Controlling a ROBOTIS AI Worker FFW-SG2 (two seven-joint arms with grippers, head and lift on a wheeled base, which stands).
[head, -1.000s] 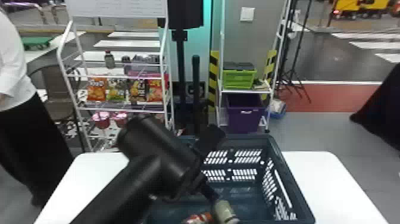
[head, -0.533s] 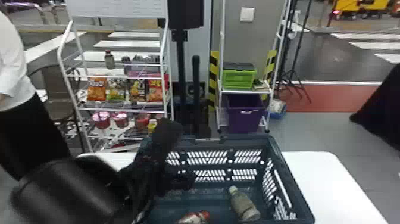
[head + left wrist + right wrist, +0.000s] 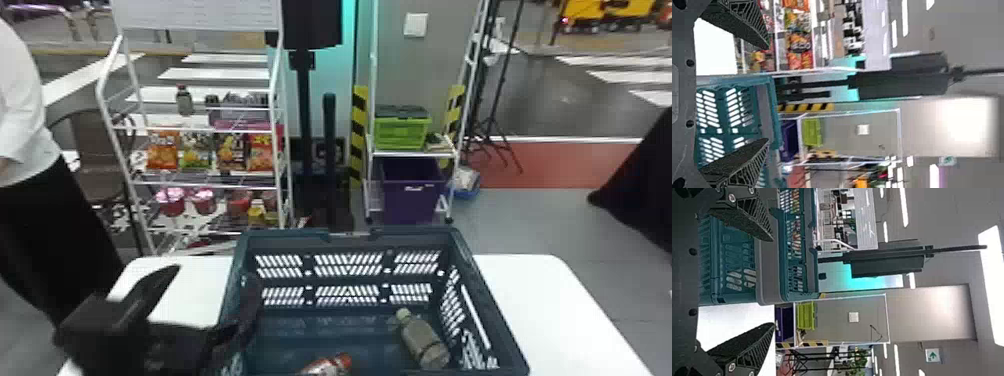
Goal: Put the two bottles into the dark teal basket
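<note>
Bottles, 2 of them, lie on their sides in the dark teal basket [image 3: 410,235], which sits on the white table [image 3: 545,285]. The pale-capped bottle [image 3: 422,342] is towards the basket's right wall; the red-capped bottle [image 3: 327,366] lies apart from it, nearer the middle and partly cut off by the head view's bottom edge. The left end effector [image 3: 216,277] is by the basket's left side, fingers wide apart. The right end effector [image 3: 774,282] is wide too.
</note>
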